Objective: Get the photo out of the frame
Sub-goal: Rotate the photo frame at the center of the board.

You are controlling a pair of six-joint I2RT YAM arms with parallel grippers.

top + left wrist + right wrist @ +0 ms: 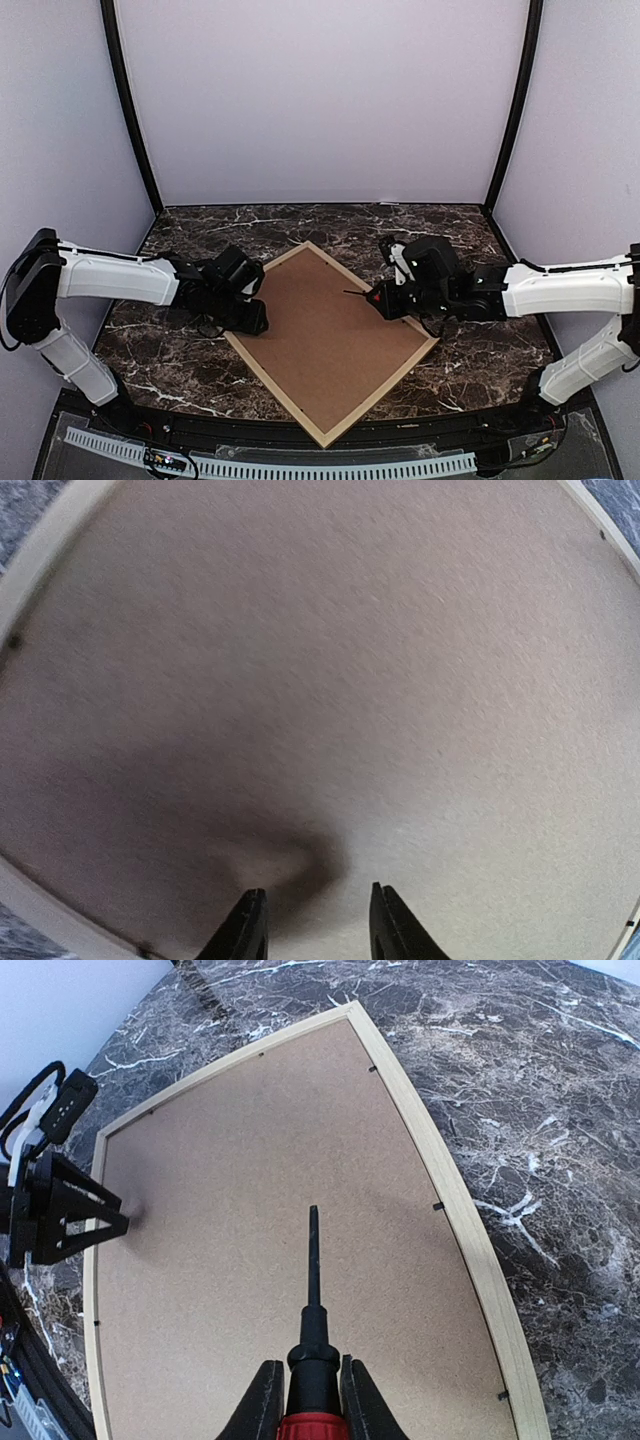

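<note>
- The right gripper point(312, 1392) has its two fingers point(262, 1408) pressed tight on either side of a screwdriver point(313, 1260). They clamp it at the black collar just ahead of the red handle, with no gap between pads and tool.
- From those fingers the thin black shaft runs straight ahead, its tip over the brown backing board point(230, 1260). I cannot tell whether the tip touches the board.
- The left gripper point(315, 928) stands partly open. Its two dark fingers point(245, 932) have a clear gap between them and nothing in it.
- Directly under and ahead of the left fingertips lies the same board, with a dark shadow just in front of them. Whether they touch the board cannot be made out.
- The frame point(455, 1210), of thin pale wood, lies back side up on the dark marble table point(570, 1110), turned corner-on to the arms.
- One side of its rim passes to the right of the right fingers and runs on ahead of them to a far corner. Another side passes just to the left of the left fingers.
- Small black tabs point(437, 1206) sit at the rim's inner edge, some to the right of the screwdriver shaft and others further ahead.
- The photo is hidden: the board fills the frame's opening and covers what lies beneath it.
- Ahead and to the left of the right fingers, across the board, the left gripper sits by the opposite rim. The two grippers are well apart, with the board between them.
</note>
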